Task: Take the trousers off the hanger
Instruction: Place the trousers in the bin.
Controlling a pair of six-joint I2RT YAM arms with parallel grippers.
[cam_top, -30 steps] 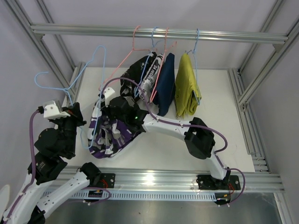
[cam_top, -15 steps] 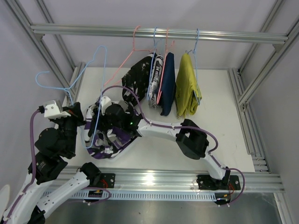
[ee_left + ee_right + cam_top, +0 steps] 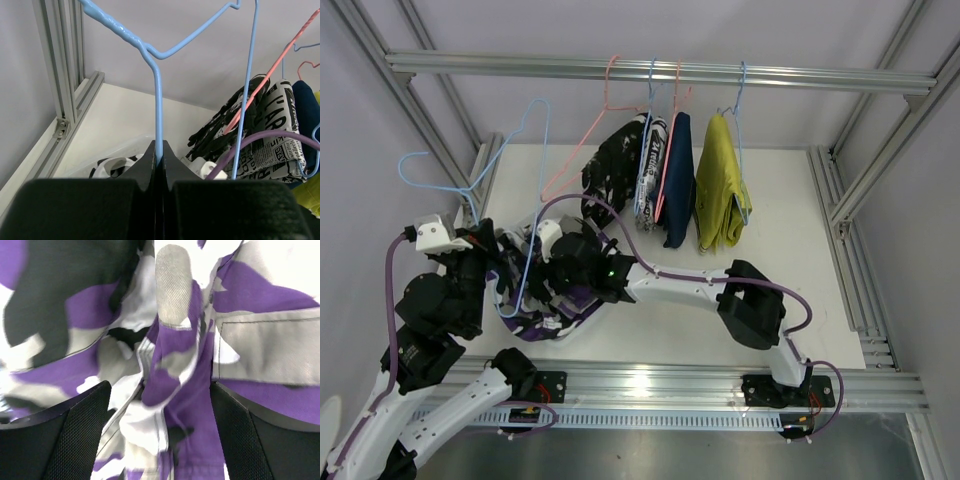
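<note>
My left gripper [image 3: 483, 243] is shut on the wire of an empty light-blue hanger [image 3: 537, 180], which stands up from the jaws in the left wrist view [image 3: 158, 100]. The purple-white-black trousers [image 3: 552, 305] lie crumpled on the table, off the hanger. My right gripper [image 3: 552, 265] hovers just over them, open, the cloth [image 3: 172, 365] bunched between its fingers [image 3: 82, 427] without being pinched. Black speckled trousers [image 3: 610, 170], white printed trousers [image 3: 650, 165], navy trousers [image 3: 678, 185] and yellow trousers [image 3: 720, 195] hang on hangers from the rail.
The aluminium rail [image 3: 800, 75] crosses the back of the frame. A pink hanger [image 3: 578, 148] slants down from it toward the left. Frame posts [image 3: 455, 165] stand at the table's left and right sides. The right arm's purple cable [image 3: 260, 142] arcs across the left wrist view.
My right gripper has opened and let go of the purple-white-black trousers, which have settled on the table. The right arm shifted slightly lower. The left gripper kept its hold.
</note>
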